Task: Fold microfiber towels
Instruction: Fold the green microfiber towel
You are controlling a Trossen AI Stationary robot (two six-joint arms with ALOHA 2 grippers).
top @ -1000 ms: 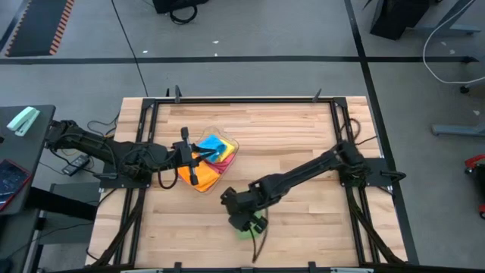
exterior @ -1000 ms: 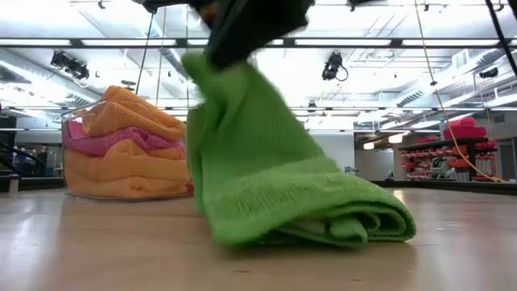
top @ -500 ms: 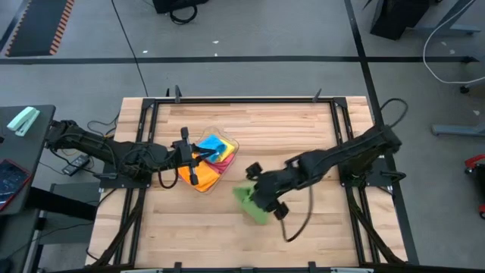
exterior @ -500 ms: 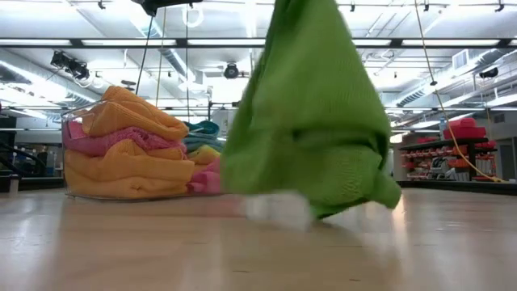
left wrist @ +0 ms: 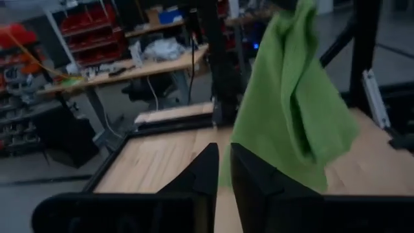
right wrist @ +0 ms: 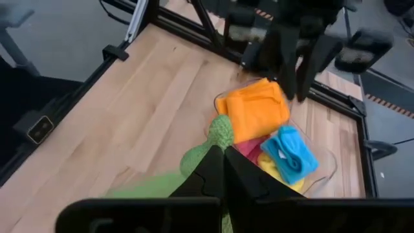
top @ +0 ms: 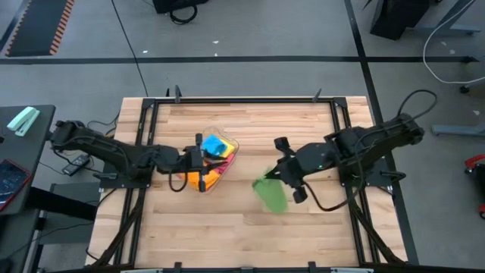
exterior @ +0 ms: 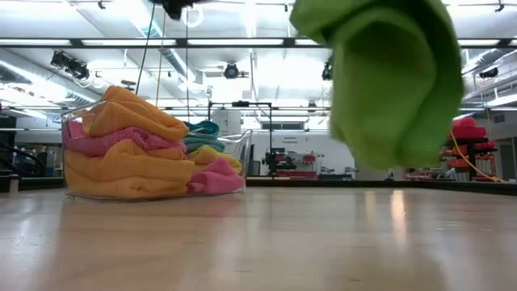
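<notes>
- The right gripper [top: 274, 176] hangs above the wooden table [top: 303, 227], right of centre, its jaws pinched together on a green towel [top: 270, 195].
- That green towel dangles clear of the tabletop (the low view shows open air under its bunched lower end [exterior: 388, 81]).
- The left gripper [top: 204, 161] sits over the clear tub [top: 233, 144], left of the table's middle; in its own wrist view the fingers [left wrist: 249, 178] stand nearly together with only a thin slit between them, and nothing shows between them.
- The tub holds the other towels: an orange towel [right wrist: 253, 116] heaped on top, a blue towel [right wrist: 289, 152] beside it, a pink towel [exterior: 214, 178] spilling toward the tub's edge, and a yellow towel [exterior: 212, 153] showing just under the blue.
</notes>
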